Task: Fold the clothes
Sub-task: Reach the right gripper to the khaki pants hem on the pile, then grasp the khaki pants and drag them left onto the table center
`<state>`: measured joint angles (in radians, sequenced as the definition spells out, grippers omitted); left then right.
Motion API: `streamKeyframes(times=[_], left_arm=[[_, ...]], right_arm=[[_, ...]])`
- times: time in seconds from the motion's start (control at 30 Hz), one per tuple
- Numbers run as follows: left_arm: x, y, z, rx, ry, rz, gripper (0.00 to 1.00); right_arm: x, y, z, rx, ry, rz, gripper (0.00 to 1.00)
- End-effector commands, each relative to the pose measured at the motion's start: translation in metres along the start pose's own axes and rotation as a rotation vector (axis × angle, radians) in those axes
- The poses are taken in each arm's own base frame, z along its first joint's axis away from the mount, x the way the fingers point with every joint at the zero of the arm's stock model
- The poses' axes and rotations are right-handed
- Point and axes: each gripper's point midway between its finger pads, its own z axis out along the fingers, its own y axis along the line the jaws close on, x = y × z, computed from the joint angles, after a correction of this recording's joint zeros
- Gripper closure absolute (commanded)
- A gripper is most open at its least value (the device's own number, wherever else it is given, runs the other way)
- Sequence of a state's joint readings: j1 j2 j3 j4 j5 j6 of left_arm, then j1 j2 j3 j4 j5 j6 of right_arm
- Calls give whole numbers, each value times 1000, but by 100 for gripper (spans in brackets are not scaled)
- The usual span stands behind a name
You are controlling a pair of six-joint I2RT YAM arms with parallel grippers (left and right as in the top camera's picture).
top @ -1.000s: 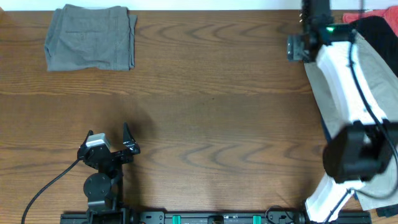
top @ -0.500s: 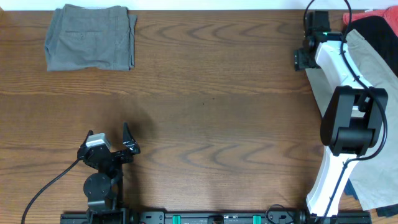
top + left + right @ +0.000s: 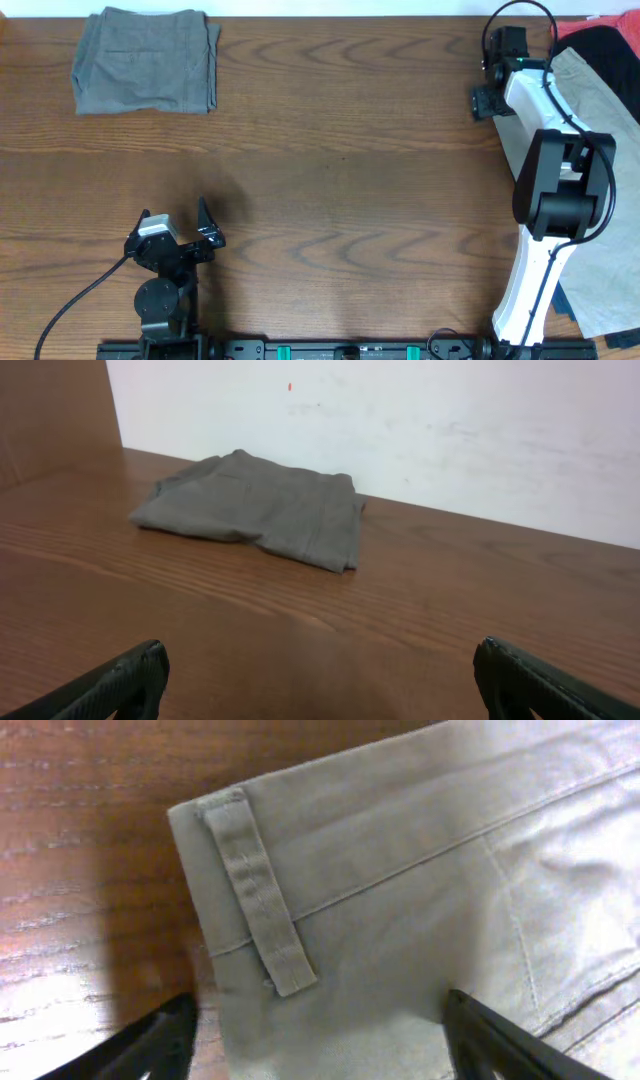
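Only wrist-close, khaki shorts, belt loop — stitched.

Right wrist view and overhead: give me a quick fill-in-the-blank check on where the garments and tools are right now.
1. The folded grey garment lies at the table's far ____ corner.
2. The right tool is ____, its fingers spread over the khaki shorts near their belt loop.
3. The left tool is open over bare wood and holds ____.

Missing words: left; open; nothing.
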<state>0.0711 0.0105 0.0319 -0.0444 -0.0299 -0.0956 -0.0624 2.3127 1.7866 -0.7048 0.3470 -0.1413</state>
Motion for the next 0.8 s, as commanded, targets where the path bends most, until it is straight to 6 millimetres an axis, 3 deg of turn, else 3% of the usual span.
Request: streamKeyframes(times=[0.0,0.13,0.2,0.27,0.37,0.53,0.77], left_arm=[[18,5,2,-17,45,21,2],[18,5,2,-17,45,21,2],[18,5,2,-17,45,21,2],[18,5,2,-18,45,21,2],[18,5,2,-17,45,21,2],[18,5,2,-18,45,21,2],[18,5,2,-17,45,21,2]], right_arm=[[5,0,12,20,27,-12,30],[4,-5,14,23,21,-1,45],[3,-7,15,26,16,7,59],[3,-8,15,27,16,8,83],[6,-10,14,43,27,26,99],[6,-21,4,92,28,98,99],[-14,-30,-40,51,-59,166,99]])
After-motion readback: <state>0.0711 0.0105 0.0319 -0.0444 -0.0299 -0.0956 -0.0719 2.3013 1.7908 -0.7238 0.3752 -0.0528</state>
